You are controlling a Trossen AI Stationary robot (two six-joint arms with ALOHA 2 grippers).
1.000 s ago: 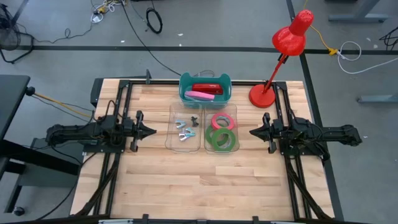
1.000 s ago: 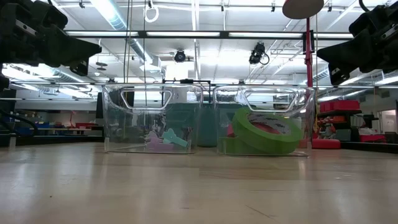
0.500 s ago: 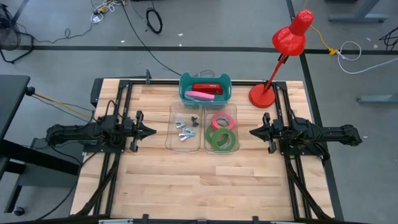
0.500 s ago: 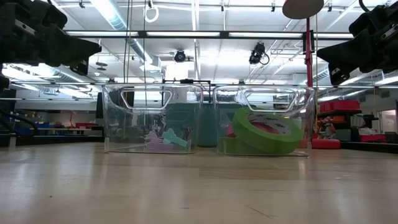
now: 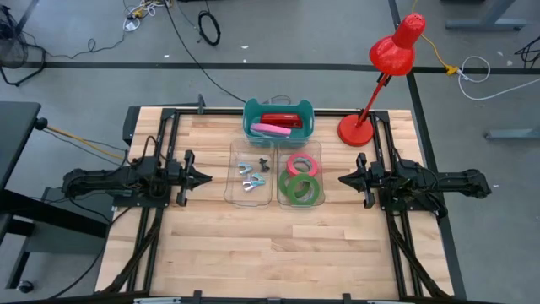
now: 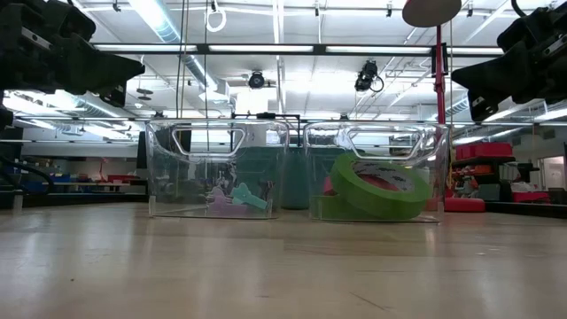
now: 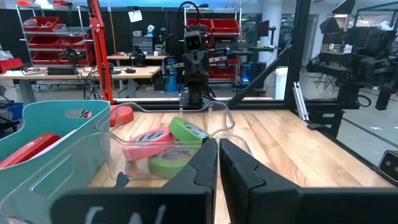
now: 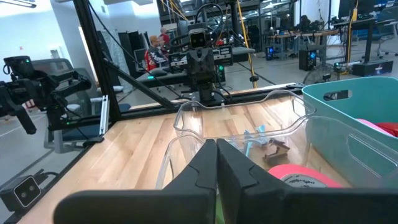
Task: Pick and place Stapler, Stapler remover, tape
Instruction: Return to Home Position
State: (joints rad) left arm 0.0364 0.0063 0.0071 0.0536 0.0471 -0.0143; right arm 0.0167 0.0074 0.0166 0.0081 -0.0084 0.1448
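Observation:
Three tape rolls, two green (image 5: 301, 189) and one red-pink (image 5: 301, 164), lie in the right clear bin (image 5: 318, 173). Several stapler removers (image 5: 251, 173) lie in the left clear bin (image 5: 229, 173). A red stapler (image 5: 277, 119) and a pink one (image 5: 272, 129) lie in the teal bin (image 5: 249, 118) behind them. My left gripper (image 5: 208, 178) hovers shut and empty left of the bins. My right gripper (image 5: 342, 179) hovers shut and empty right of them. The tape also shows in the low view (image 6: 381, 186) and the left wrist view (image 7: 163, 146).
A red desk lamp (image 5: 384, 67) stands on its base (image 5: 356, 129) at the table's far right. A black frame (image 5: 164, 118) runs along the table's edges. Bare wood (image 5: 270, 245) lies between the bins and the near edge.

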